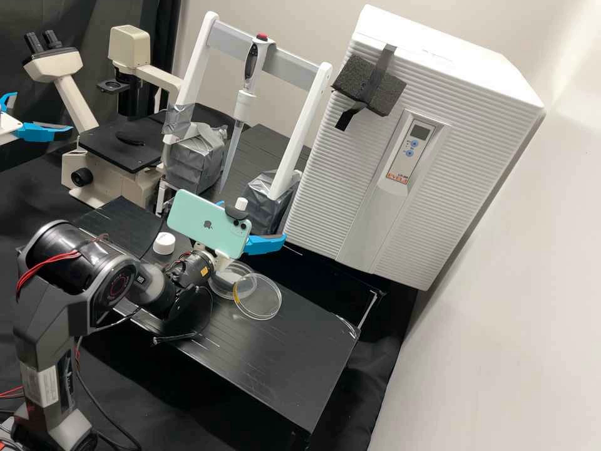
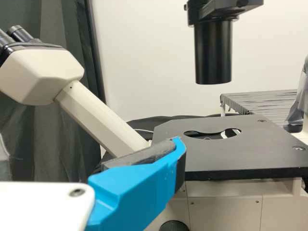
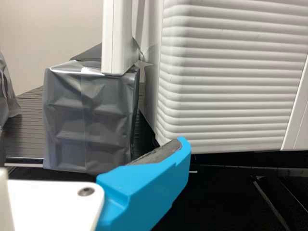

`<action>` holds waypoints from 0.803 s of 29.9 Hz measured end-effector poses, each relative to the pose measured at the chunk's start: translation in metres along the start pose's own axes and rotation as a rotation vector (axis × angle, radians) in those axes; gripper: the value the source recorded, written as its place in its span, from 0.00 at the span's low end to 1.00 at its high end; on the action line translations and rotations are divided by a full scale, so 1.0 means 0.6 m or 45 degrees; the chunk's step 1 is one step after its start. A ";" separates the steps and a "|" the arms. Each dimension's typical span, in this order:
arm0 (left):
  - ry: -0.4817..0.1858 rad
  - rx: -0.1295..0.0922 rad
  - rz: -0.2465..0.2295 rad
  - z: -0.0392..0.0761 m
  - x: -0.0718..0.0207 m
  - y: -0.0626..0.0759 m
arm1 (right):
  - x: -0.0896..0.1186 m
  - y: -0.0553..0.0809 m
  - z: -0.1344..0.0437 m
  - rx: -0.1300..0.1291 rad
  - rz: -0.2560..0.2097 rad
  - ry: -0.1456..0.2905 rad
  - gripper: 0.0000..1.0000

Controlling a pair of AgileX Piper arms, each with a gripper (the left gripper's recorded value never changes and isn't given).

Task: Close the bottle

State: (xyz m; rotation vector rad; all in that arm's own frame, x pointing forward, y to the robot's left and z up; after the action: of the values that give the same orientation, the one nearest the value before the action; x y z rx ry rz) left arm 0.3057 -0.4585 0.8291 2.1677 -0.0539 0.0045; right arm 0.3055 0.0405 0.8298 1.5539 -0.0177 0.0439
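Nothing looks done on the bottle yet. A small white round piece (image 1: 164,243) stands loose toward the left end of the black bench plate (image 1: 294,351), just beside the right arm's wrist. Whether it's the cap alone or a squat bottle cannot be told. The right gripper (image 1: 260,224) hangs over the plate's far edge near the grey taped block (image 1: 266,200), fingers spread, gripping nothing. The left gripper (image 1: 34,116) sits off by the microscope (image 1: 94,156), also spread and bare. By that reckoning the pick-up and the screwing-down are both left to do.
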 end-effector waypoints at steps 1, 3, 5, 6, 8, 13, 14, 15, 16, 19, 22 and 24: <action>0.000 0.000 0.000 0.000 0.000 0.000 | 0.000 0.000 0.000 0.000 0.000 0.000 1.00; 0.000 0.000 0.000 0.000 0.000 0.000 | 0.000 0.000 0.000 0.000 0.000 0.000 1.00; 0.000 0.000 0.000 0.000 0.000 0.000 | 0.000 0.000 0.000 0.000 0.000 0.000 1.00; 0.000 0.000 0.000 0.000 0.000 0.000 | 0.000 0.000 0.000 0.000 0.000 0.000 1.00; -0.002 0.002 0.000 0.000 0.000 0.000 | 0.000 0.000 0.000 0.000 0.000 0.000 1.00; -0.090 -0.039 -0.007 0.007 -0.011 -0.009 | 0.000 0.000 0.000 0.000 0.000 0.000 1.00; -0.111 -0.051 -0.014 0.008 -0.017 -0.013 | 0.000 0.000 0.000 0.000 0.000 0.000 1.00; -0.144 -0.058 -0.019 0.011 -0.023 -0.018 | 0.000 0.000 0.000 0.000 0.000 0.000 1.00; -0.173 -0.064 -0.017 0.013 -0.029 -0.021 | 0.000 0.000 0.000 0.000 0.000 0.000 1.00; -0.267 -0.094 -0.044 0.020 -0.048 -0.035 | 0.000 0.000 0.000 0.000 0.000 0.000 1.00; -0.350 -0.138 -0.092 0.026 -0.069 -0.048 | 0.000 0.000 0.000 0.000 0.000 0.000 1.00; -0.393 -0.148 -0.143 0.029 -0.081 -0.058 | 0.000 0.000 0.000 0.000 0.000 0.000 1.00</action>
State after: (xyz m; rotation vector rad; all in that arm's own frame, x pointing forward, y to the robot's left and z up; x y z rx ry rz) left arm 0.2581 -0.4516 0.7898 2.0354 -0.1063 -0.3882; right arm 0.3055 0.0405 0.8298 1.5539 -0.0177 0.0439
